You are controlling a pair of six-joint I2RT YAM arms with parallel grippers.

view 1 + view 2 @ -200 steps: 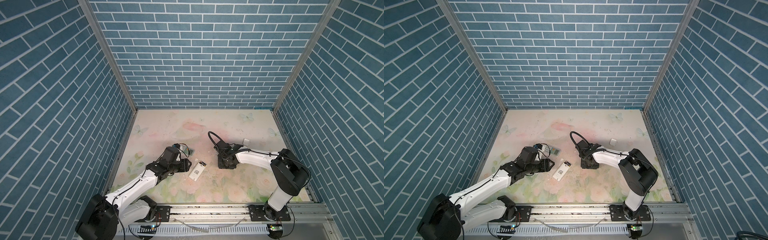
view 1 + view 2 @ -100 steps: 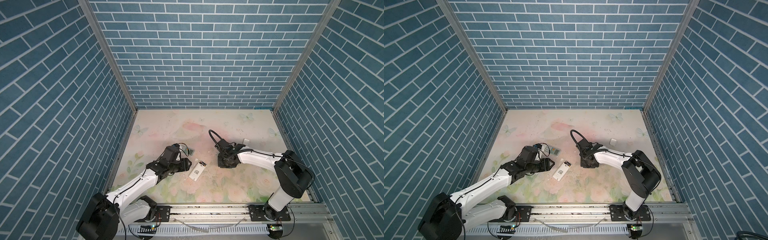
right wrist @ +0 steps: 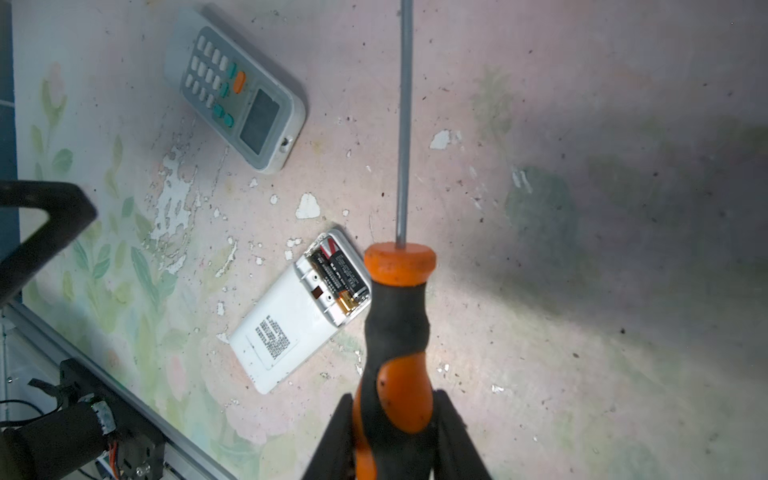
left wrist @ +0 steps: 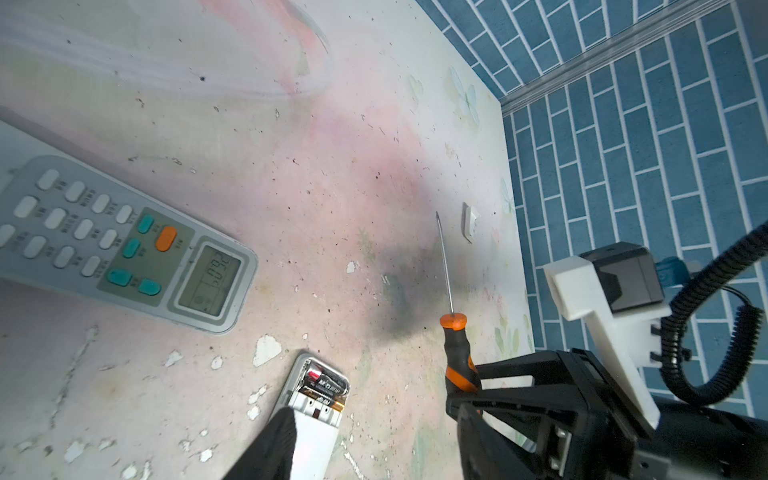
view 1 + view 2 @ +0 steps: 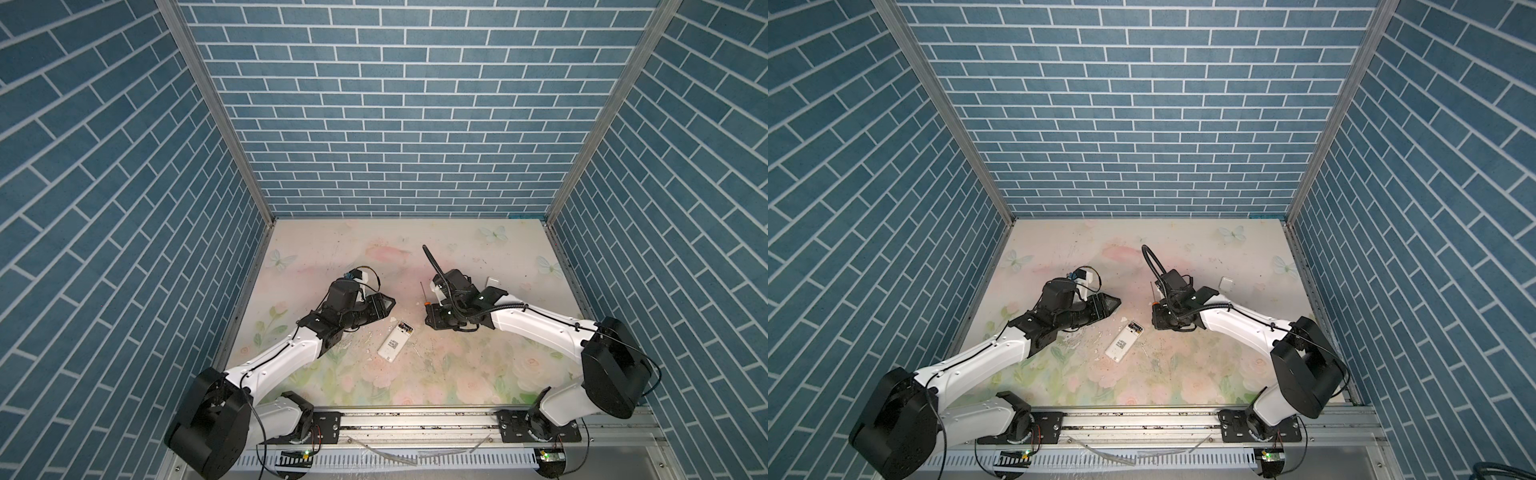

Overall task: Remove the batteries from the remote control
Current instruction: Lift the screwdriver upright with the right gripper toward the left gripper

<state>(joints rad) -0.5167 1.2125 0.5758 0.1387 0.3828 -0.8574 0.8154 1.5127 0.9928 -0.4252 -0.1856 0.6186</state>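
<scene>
Left arm: it reaches low from the near-left base toward the table's middle, forearm close over the floral tabletop [image 5: 457, 374], wrist turned to the right. My left gripper [image 5: 386, 303] hangs above the table with nothing in it. The left wrist view shows both of its fingers [image 4: 270, 449], standing apart.

Remotes, count two. The grey remote [image 4: 124, 245] lies buttons up with its display lit. In both top views my left gripper hides it. The white remote [image 3: 291, 328] lies face down near the middle, between my two grippers and touching neither. Its battery bay is uncovered.

Batteries [image 3: 338, 274], count two visible. They sit side by side in that open bay, dark with gold bands.

Screwdriver [image 3: 397, 299], count one. It has an orange-and-black handle, and the shaft points toward the back wall. The tip is clear of the table.

Right arm: the elbow is folded at the near right and the forearm reaches left, with the wrist low. My right gripper [image 3: 392, 403] pinches the screwdriver handle from both sides, just right of the white remote.

Small white plate [image 5: 493, 281], count one. It lies flat behind the right wrist.
</scene>
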